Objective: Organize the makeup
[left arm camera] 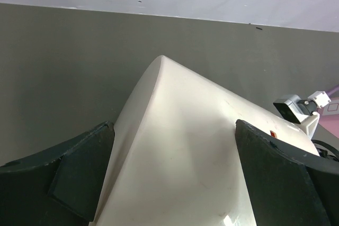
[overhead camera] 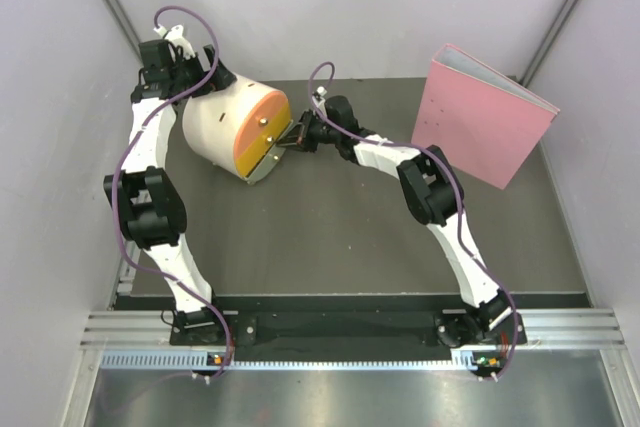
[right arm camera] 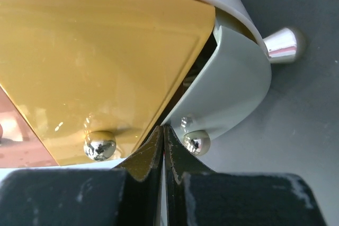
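The makeup is out of view in every frame. A cream cylindrical drawer box (overhead camera: 222, 117) lies on its side at the back left, its orange-yellow front (overhead camera: 262, 133) facing right. My left gripper (overhead camera: 198, 75) sits over the box's rear, open. In the left wrist view its dark fingers (left arm camera: 85, 173) stand wide on either side of the cream body (left arm camera: 185, 146); I cannot tell whether they touch it. My right gripper (right arm camera: 164, 129) is shut, empty, with its tips pressed at the seam between the yellow drawer front (right arm camera: 100, 51) and a pale grey drawer front (right arm camera: 233, 83).
A pink binder (overhead camera: 480, 127) stands upright at the back right. Chrome knobs (right arm camera: 99, 145) (right arm camera: 196, 142) flank my right fingertips, and a chrome foot (right arm camera: 283, 43) sticks out of the box. Grey walls close in the dark table (overhead camera: 340, 237) on both sides.
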### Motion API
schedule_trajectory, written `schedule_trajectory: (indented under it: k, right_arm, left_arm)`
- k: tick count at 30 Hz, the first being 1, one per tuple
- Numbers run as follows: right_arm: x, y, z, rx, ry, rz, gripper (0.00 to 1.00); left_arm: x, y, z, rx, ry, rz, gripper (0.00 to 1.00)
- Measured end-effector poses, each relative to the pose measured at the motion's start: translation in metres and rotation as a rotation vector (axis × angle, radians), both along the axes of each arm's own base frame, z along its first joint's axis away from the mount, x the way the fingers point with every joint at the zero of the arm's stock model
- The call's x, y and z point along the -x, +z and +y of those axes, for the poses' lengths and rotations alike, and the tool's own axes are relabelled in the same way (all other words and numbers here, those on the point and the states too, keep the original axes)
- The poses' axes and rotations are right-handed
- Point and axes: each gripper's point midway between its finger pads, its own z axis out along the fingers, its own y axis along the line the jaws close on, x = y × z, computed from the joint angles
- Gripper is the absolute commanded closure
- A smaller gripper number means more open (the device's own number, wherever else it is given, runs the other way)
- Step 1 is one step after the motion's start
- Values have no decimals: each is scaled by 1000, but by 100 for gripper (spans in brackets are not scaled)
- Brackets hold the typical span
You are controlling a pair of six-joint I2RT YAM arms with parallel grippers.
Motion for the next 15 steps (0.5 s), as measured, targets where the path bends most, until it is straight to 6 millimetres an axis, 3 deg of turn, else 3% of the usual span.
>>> schedule_trajectory:
  k: [9,15]
  right_arm:
    - [-2,-1,5,-45,8,-12,100]
    - [19,-18,-1,-24,22,11,100]
  left_arm:
    - [0,0,0,0,0,0,1]
    - [0,0,0,0,0,0,1]
